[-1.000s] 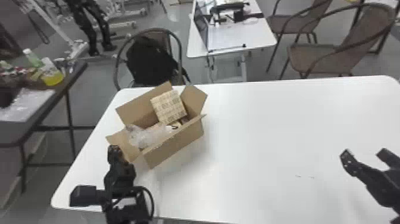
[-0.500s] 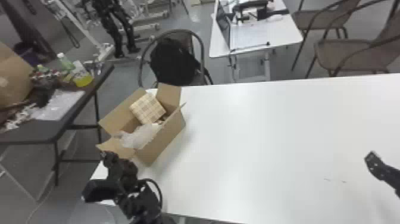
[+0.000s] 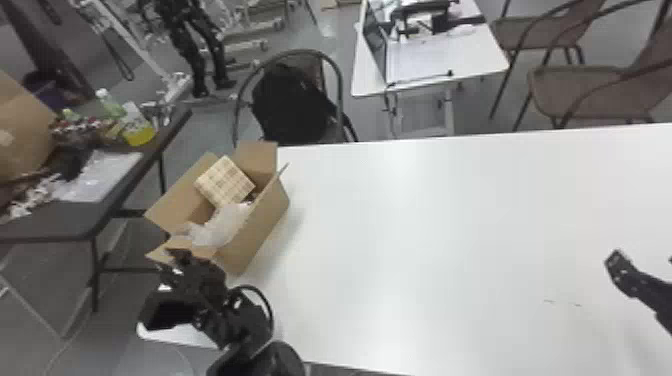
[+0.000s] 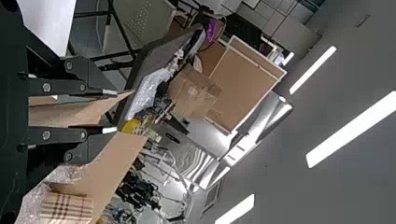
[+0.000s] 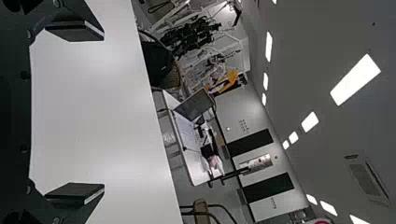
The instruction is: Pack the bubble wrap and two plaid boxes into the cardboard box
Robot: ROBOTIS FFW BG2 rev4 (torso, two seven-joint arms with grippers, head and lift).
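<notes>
hovering at the near end of the cardboard box (image 3: 262, 227), my left gripper (image 3: 171, 261) is showing its two black fingers part-way open, with a gap between them. in the left wrist view a cardboard flap (image 4: 70, 113) is appearing in that gap; i am not able to tell whether the fingers are touching it.

the open cardboard box is sitting on the far left part of the white table (image 3: 425, 235), its flaps spreading outward. inside, one plaid box (image 3: 225, 181) is leaning at a tilt toward the far end, and the clear bubble wrap (image 3: 222, 224) is lying crumpled beside it, nearer to me. the second plaid box i am not making out for certain among the contents.

my right gripper (image 3: 644, 259) is waiting over the right side of the white table, well apart from the box, its fingers (image 5: 77, 193) standing wide open with nothing between them.

off to the left, the dark side table (image 3: 65, 222) is holding a bottle of yellow liquid (image 3: 138, 134), and beyond the white table an open laptop (image 3: 374, 45) is standing on another desk.
</notes>
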